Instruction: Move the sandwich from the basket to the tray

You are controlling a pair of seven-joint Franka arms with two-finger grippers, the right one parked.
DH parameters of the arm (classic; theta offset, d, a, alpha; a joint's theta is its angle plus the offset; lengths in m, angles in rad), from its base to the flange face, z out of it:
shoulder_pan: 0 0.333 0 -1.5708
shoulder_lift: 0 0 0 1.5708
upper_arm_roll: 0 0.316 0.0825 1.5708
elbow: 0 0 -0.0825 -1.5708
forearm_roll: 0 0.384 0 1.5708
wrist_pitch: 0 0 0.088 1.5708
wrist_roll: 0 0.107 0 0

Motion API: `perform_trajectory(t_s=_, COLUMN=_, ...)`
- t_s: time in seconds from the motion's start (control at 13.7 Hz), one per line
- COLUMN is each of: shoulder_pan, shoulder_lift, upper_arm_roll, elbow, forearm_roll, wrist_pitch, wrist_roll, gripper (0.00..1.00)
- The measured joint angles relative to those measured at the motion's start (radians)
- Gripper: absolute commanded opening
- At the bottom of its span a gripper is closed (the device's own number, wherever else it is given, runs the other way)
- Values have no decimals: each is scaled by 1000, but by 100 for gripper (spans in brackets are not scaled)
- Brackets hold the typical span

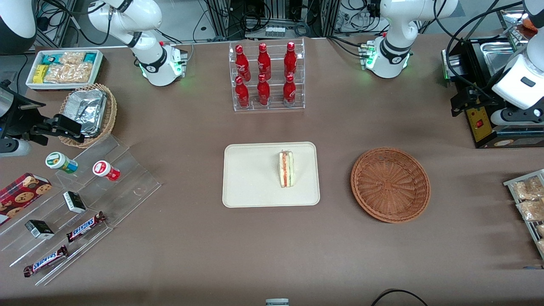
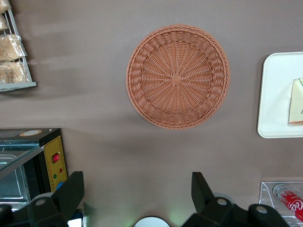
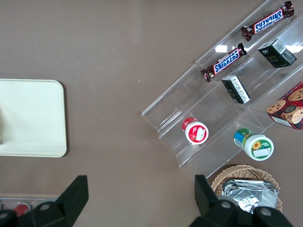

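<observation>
- Table (image 1: 272,246): brown surface carrying all items; tray near the middle, basket beside it toward the working arm's end.
- Clear stepped display stand (image 1: 85,208), toward the parked arm's end: holds two chocolate bars (image 1: 85,226), small dark boxes, a green-lidded cup (image 1: 60,162) and a red-lidded cup (image 1: 105,170); a cookie box (image 1: 21,193) lies just beside it.
- Clear bottle rack (image 1: 267,76): six red bottles upright in two rows, farther from the front camera than the tray.
- Tray (image 1: 250,178): cream, rectangular, flat on the table, well apart from the basket.
- Basket (image 1: 390,184): reddish-brown wicker, round and shallow. The left wrist view looks straight down into it (image 2: 177,76); nothing lies inside.
- White bin of snack packets (image 1: 63,68) and a tan wicker basket with foil containers (image 1: 87,112), both toward the parked arm's end.
- Gripper (image 2: 137,189): raised over the table near the basket, toward the working arm's end. Fingers (image 2: 71,191) spread wide apart, gripping nothing.
- Sandwich (image 1: 286,168): on the tray, on the half nearer the basket, standing on edge, with the red and green filling layers facing up. Not touching the tray rim. Partly visible at the frame edge in the left wrist view (image 2: 297,101).
</observation>
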Motion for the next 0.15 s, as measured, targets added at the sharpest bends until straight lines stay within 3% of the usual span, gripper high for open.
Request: perform_trajectory(t_s=0.15, shoulder_pan=0, shoulder_lift=1, upper_arm_roll=0, elbow=4, forearm_roll=0, wrist_pitch=0, wrist_roll=0, gripper=100)
